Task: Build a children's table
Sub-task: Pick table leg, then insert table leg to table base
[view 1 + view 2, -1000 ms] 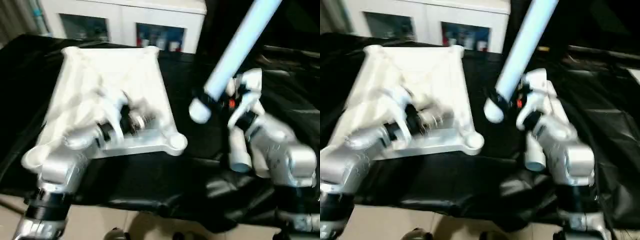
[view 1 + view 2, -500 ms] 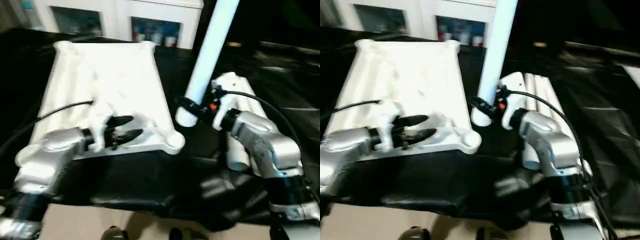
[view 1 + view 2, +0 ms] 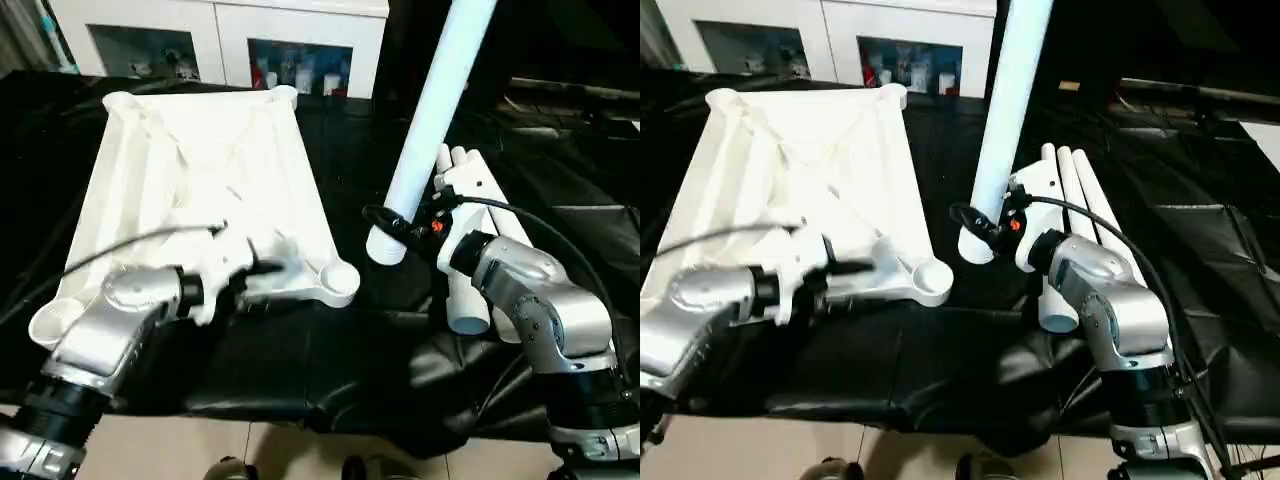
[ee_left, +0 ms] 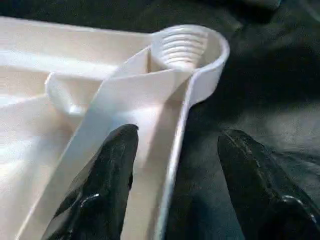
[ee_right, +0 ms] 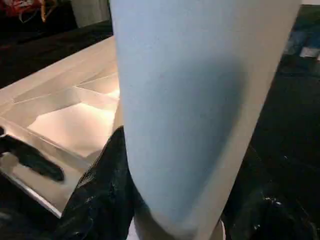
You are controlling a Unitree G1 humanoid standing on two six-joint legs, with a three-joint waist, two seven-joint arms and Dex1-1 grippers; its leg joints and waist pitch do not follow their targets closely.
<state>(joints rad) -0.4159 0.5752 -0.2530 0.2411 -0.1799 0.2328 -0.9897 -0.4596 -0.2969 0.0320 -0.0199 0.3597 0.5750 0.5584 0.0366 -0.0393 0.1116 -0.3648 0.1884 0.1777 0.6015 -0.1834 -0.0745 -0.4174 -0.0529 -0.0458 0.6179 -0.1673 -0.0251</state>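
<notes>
No leg is fitted yet: the tabletop lies ribs-up on the black cloth, left gripper spread astride its near rim, right gripper clamping one leg upright beside the corner socket, spare legs waiting alongside

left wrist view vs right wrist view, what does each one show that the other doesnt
Left wrist view alone: the threaded corner socket up close, with the left gripper open astride the tabletop's near edge wall, one finger over the ribs and one over the black cloth.

Right wrist view alone: the table leg clamped upright in the right gripper.

Both: the tabletop lying ribbed underside up, and the left gripper's black fingers, seen from the far side in the right wrist view.
</notes>
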